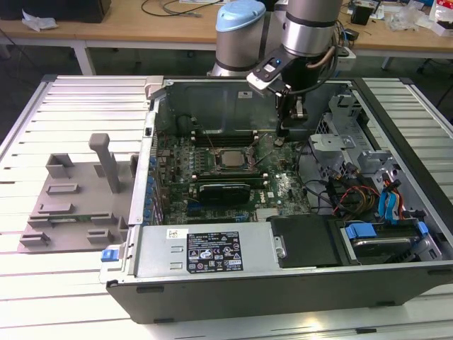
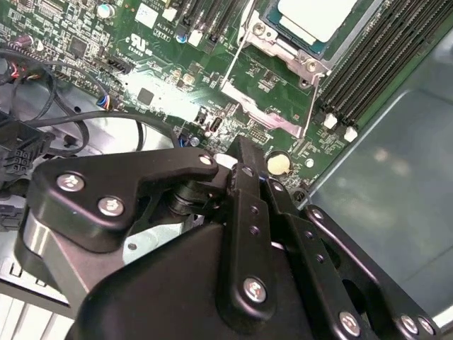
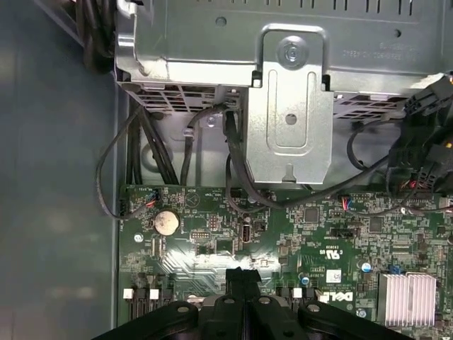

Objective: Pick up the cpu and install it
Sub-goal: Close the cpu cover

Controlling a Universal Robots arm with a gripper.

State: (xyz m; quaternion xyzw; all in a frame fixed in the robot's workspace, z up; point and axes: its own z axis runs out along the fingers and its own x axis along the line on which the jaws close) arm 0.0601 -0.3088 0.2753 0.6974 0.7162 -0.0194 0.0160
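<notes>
The cpu (image 1: 230, 159) is a silver-topped square lying flat in the motherboard socket inside the open computer case (image 1: 283, 290). In the second wrist view the cpu (image 2: 318, 15) sits within its metal socket frame (image 2: 272, 78). My gripper (image 1: 282, 139) hangs fingers-down over the board, toward the exterior view's right of the socket and apart from the cpu. The black gripper (image 2: 241, 149) is shut, its fingers pressed together with nothing seen between them. In the first wrist view the gripper (image 3: 241, 275) hovers just above the green board near a coin battery (image 3: 166, 222).
A long black expansion card (image 1: 225, 190) lies in front of the socket. Memory slots (image 2: 375, 49) run beside it. A metal drive cage (image 3: 290, 120) and loose cables (image 1: 347, 195) crowd the exterior view's right. A grey fixture tray (image 1: 71, 202) rests outside the case.
</notes>
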